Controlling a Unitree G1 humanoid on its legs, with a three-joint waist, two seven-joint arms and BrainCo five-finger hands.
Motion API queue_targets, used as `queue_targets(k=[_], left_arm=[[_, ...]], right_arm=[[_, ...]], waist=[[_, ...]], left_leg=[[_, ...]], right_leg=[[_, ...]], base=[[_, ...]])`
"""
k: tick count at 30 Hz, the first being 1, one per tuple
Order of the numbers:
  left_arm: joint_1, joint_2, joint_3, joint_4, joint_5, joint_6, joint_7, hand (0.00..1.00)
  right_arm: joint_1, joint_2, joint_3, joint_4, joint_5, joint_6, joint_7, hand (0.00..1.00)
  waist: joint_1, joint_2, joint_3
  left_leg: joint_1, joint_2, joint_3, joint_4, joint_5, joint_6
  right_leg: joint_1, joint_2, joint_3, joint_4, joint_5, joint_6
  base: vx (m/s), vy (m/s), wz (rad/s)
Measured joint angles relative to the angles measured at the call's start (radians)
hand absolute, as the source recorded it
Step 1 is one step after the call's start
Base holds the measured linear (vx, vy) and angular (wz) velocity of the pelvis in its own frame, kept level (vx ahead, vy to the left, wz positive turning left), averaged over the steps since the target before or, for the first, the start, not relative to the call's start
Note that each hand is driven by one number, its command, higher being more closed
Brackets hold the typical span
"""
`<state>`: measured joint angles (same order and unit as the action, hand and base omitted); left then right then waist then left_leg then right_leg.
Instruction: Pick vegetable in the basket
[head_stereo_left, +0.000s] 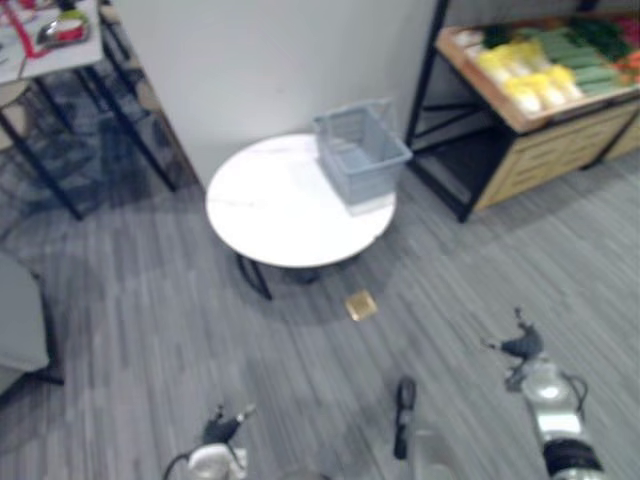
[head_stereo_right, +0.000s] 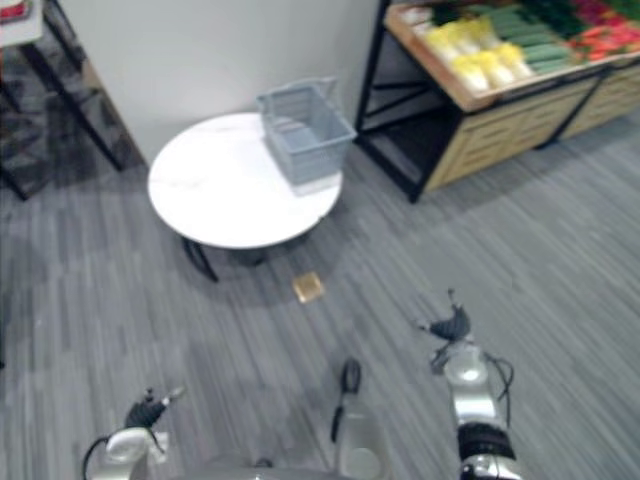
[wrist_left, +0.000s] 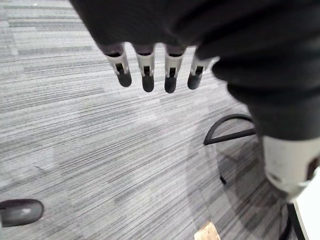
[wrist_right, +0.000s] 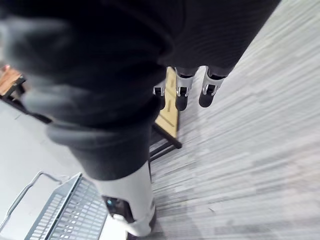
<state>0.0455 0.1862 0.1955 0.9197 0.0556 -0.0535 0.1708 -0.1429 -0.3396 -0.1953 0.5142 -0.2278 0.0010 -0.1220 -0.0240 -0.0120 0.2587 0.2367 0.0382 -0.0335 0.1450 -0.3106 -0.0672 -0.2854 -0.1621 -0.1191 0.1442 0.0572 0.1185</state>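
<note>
Nothing is done yet, by my reading: the grey basket (head_stereo_left: 362, 152) on the round white table (head_stereo_left: 270, 205) at centre looks empty, and the vegetables (head_stereo_left: 540, 75) lie on the shelf (head_stereo_left: 550, 150) at upper right. The left hand (wrist_left: 147, 75) and right hand (wrist_right: 181, 97), low in the frame, hang with fingers straight and hold nothing. Approach, grasp and placing all remain.

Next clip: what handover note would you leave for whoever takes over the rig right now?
Left hand: open, empty, low over the floor.
Right hand: open, empty, low over the floor.
Basket: on the round table, on its side nearest the shelf; looks empty.
Vegetables: on the shelf, right of the table.
Done: nothing picked yet.
Left: probably go to the shelf, pick a vegetable and put it in the basket.
</note>
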Motion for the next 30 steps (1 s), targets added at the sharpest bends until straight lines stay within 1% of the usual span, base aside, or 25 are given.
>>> queue_targets(k=[2,3,4,6,7,8,9,12,14,15,16,17,18,19,20,21,22,23,24,25,26,27,28,29,30], left_arm=[[0.005,-0.005,0.000,0.023,0.006,-0.004,-0.001,0.00],[0.015,-0.019,0.007,0.040,0.006,-0.003,-0.001,0.00],[0.027,-0.025,0.012,0.038,0.006,-0.004,-0.001,0.00],[0.070,-0.050,0.016,0.038,0.005,-0.001,-0.001,0.00],[0.090,-0.060,0.016,0.039,0.000,0.002,-0.001,0.00],[0.098,-0.063,0.016,0.038,-0.003,0.004,-0.001,0.00],[0.107,-0.066,0.016,0.038,-0.005,0.011,-0.001,0.00],[0.127,-0.076,0.037,0.035,-0.005,0.014,-0.001,0.00],[0.143,-0.081,0.051,0.033,-0.004,0.014,-0.001,0.00],[0.142,-0.081,0.055,0.032,-0.004,0.014,-0.001,0.00],[0.139,-0.086,0.058,0.029,-0.004,0.014,0.000,0.00],[0.152,-0.100,0.058,0.027,-0.004,0.014,0.000,0.00],[0.142,-0.099,0.058,0.032,-0.004,0.014,0.000,0.00],[0.134,-0.096,0.057,0.033,-0.002,0.014,-0.002,0.00],[0.124,-0.107,0.055,0.036,0.001,0.019,-0.008,0.00],[0.124,-0.101,0.059,0.033,0.005,0.020,-0.013,0.00],[0.124,-0.075,0.042,0.034,0.007,0.023,-0.018,0.00],[0.119,-0.065,0.035,0.035,0.008,0.025,-0.018,0.00],[0.111,-0.064,0.022,0.035,0.008,0.029,-0.018,0.00],[0.103,-0.053,0.006,0.035,0.008,0.029,-0.015,0.00],[0.098,-0.048,0.005,0.035,0.008,0.029,-0.014,0.00],[0.081,-0.038,0.000,0.036,0.008,0.030,-0.014,0.00],[0.060,-0.039,-0.003,0.035,0.008,0.030,-0.015,0.00],[0.052,-0.039,-0.005,0.035,0.008,0.029,-0.015,0.00],[0.038,-0.037,-0.011,0.037,0.008,0.030,-0.017,0.00]], right_arm=[[-0.021,-0.022,0.007,-0.056,-0.028,0.001,0.002,0.00],[-0.035,-0.033,0.013,-0.075,-0.050,0.001,0.001,0.00],[-0.048,-0.036,0.020,-0.078,-0.051,0.001,0.001,0.00],[-0.098,-0.047,0.076,-0.078,-0.055,0.001,0.001,0.00],[-0.118,-0.043,0.107,-0.078,-0.055,0.001,-0.001,0.00],[-0.124,-0.042,0.122,-0.078,-0.055,0.001,-0.001,0.00],[-0.134,-0.041,0.138,-0.078,-0.055,0.001,0.000,0.00],[-0.196,-0.046,0.158,-0.079,-0.057,0.001,0.000,0.00],[-0.214,-0.069,0.174,-0.079,-0.074,-0.001,0.000,0.00],[-0.215,-0.080,0.177,-0.079,-0.079,-0.001,0.000,0.00],[-0.218,-0.106,0.184,-0.079,-0.083,0.001,-0.001,0.00],[-0.227,-0.148,0.205,-0.080,-0.090,0.000,-0.001,0.00],[-0.229,-0.147,0.204,-0.079,-0.091,0.001,-0.003,0.00],[-0.230,-0.142,0.214,-0.084,-0.102,0.002,0.002,0.00],[-0.233,-0.142,0.214,-0.103,-0.129,0.001,0.003,0.00],[-0.239,-0.137,0.215,-0.110,-0.139,0.000,0.003,0.00],[-0.275,-0.132,0.240,-0.114,-0.170,-0.001,0.002,0.00],[-0.290,-0.133,0.251,-0.114,-0.179,-0.003,0.002,0.00],[-0.305,-0.133,0.262,-0.114,-0.196,-0.009,0.002,0.00],[-0.331,-0.133,0.298,-0.114,-0.206,-0.015,0.001,0.00],[-0.344,-0.134,0.314,-0.114,-0.206,-0.019,0.001,0.00],[-0.367,-0.135,0.334,-0.115,-0.206,-0.033,0.002,0.00],[-0.383,-0.137,0.341,-0.114,-0.206,-0.037,0.003,0.00],[-0.387,-0.139,0.343,-0.113,-0.206,-0.036,0.008,0.00],[-0.390,-0.159,0.356,-0.112,-0.206,-0.036,0.021,0.00]], waist=[[-0.001,0.034,-0.004],[0.000,0.054,-0.005],[0.000,0.058,-0.004],[0.007,0.073,0.008],[0.027,0.081,0.016],[0.034,0.078,0.020],[0.052,0.063,0.028],[0.066,0.049,0.040],[0.066,0.048,0.039],[0.065,0.050,0.039],[0.065,0.055,0.034],[0.064,0.084,0.018],[0.070,0.072,0.020],[0.077,0.016,0.014],[0.082,-0.014,0.018],[0.085,-0.025,0.018],[0.082,-0.039,0.020],[0.080,-0.042,0.021],[0.080,-0.040,0.022],[0.080,-0.037,0.022],[0.079,-0.036,0.023],[0.078,-0.034,0.023],[0.077,-0.032,0.024],[0.075,-0.031,0.024],[0.072,-0.032,0.024]], left_leg=[[0.012,0.055,-0.013,0.064,-0.001,-0.009],[-0.011,0.092,-0.011,0.178,0.008,-0.019],[-0.041,0.106,-0.009,0.271,0.023,-0.030],[-0.199,0.173,0.002,0.670,0.205,-0.014],[-0.271,0.218,0.045,0.840,0.182,0.002],[-0.300,0.230,0.066,0.890,0.168,0.012],[-0.343,0.230,0.104,0.915,0.141,0.019],[-0.447,0.187,0.199,0.723,0.097,0.010],[-0.444,0.134,0.316,0.427,0.104,0.017],[-0.445,0.121,0.354,0.358,0.117,0.023],[-0.435,0.093,0.429,0.205,0.195,0.031],[-0.425,0.092,0.483,0.093,0.323,0.069],[-0.415,0.075,0.487,0.103,0.313,0.179],[-0.399,0.027,0.490,0.094,0.283,0.171],[-0.368,-0.005,0.487,0.072,0.260,0.172],[-0.348,-0.019,0.483,0.060,0.254,0.172],[-0.289,-0.049,0.455,0.030,0.235,0.173],[-0.267,-0.051,0.451,0.022,0.229,0.170],[-0.237,-0.052,0.437,0.011,0.225,0.169],[-0.195,-0.050,0.414,-0.009,0.224,0.168],[-0.183,-0.045,0.400,-0.018,0.225,0.167],[-0.173,-0.032,0.374,-0.031,0.227,0.164],[-0.175,-0.017,0.339,-0.044,0.235,0.151],[-0.178,-0.011,0.322,-0.050,0.238,0.145],[-0.180,0.001,0.292,-0.063,0.243,0.117]], right_leg=[[-0.031,0.026,-0.020,0.180,-0.007,-0.011],[-0.015,0.044,-0.055,0.253,-0.073,-0.073],[0.002,0.052,-0.065,0.273,-0.104,-0.082],[0.111,0.094,-0.094,0.253,-0.153,-0.114],[0.190,0.123,-0.094,0.212,-0.167,-0.136],[0.231,0.130,-0.092,0.188,-0.171,-0.143],[0.303,0.127,-0.088,0.140,-0.177,-0.153],[0.421,0.119,-0.073,0.034,-0.202,-0.143],[0.476,0.099,-0.073,-0.009,-0.214,-0.110],[0.499,0.094,-0.078,-0.019,-0.220,-0.102],[0.532,0.092,-0.092,-0.032,-0.241,-0.076],[0.539,0.110,-0.094,-0.012,-0.285,-0.052],[0.543,0.098,-0.093,0.020,-0.317,-0.044],[0.530,0.049,-0.100,0.087,-0.353,-0.042],[0.505,0.011,-0.100,0.196,-0.365,-0.032],[0.481,-0.007,-0.097,0.276,-0.363,-0.029],[0.393,-0.050,-0.079,0.532,-0.314,0.053],[0.350,-0.062,-0.059,0.636,-0.316,0.064],[0.302,-0.068,-0.048,0.746,-0.324,0.047],[0.246,-0.078,-0.057,0.815,-0.349,0.003],[0.221,-0.085,-0.066,0.810,-0.362,-0.020],[0.173,-0.091,-0.072,0.746,-0.381,-0.055],[0.135,-0.090,-0.063,0.618,-0.383,-0.064],[0.121,-0.088,-0.053,0.555,-0.380,-0.061],[0.109,-0.083,-0.018,0.407,-0.365,-0.040]], base=[[0.69,-0.393,0.68],[0.59,-0.378,0.46],[0.55,-0.379,0.32],[0.50,-0.330,0.01],[0.39,-0.207,-0.19],[0.57,-0.276,-0.20],[0.55,-0.230,-0.14],[0.45,-0.095,-0.14],[0.40,0.064,-0.03],[0.54,0.127,0.14],[0.49,0.148,0.22],[0.49,0.164,0.18],[0.45,0.160,0.24],[0.43,0.162,0.28],[0.43,0.151,0.29],[0.44,0.135,0.31],[0.36,0.074,0.27],[0.43,0.028,0.37],[0.39,-0.029,0.43],[0.37,-0.049,0.47],[0.32,-0.081,0.61],[0.28,-0.128,0.74],[0.30,-0.197,0.79],[0.23,-0.199,0.94],[0.25,-0.302,0.99]])
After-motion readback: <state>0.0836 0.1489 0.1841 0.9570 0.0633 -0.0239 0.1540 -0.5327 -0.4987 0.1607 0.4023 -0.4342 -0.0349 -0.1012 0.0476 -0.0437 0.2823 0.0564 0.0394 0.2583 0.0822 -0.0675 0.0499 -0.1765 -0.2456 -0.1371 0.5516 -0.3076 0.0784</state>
